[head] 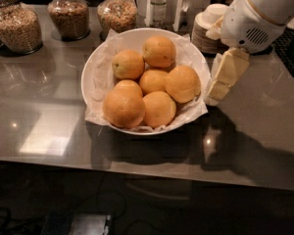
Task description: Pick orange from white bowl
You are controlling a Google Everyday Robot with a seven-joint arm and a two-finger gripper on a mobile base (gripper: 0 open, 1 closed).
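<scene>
The white bowl is wide, lined with crinkled white paper, and stands at the middle of the grey counter. Several oranges are piled in it. A large orange lies at the right side, nearest my gripper. Another large one lies at the front left. My gripper hangs cream-coloured from the white arm, pointing down. It is just outside the bowl's right rim, beside the paper edge, well above the counter. It holds nothing that I can see.
Three glass jars of grain stand along the back left. A bottle and a white stand are behind the bowl. Small stacked white bowls sit at the back right, right behind the arm. The counter's front edge runs below the bowl.
</scene>
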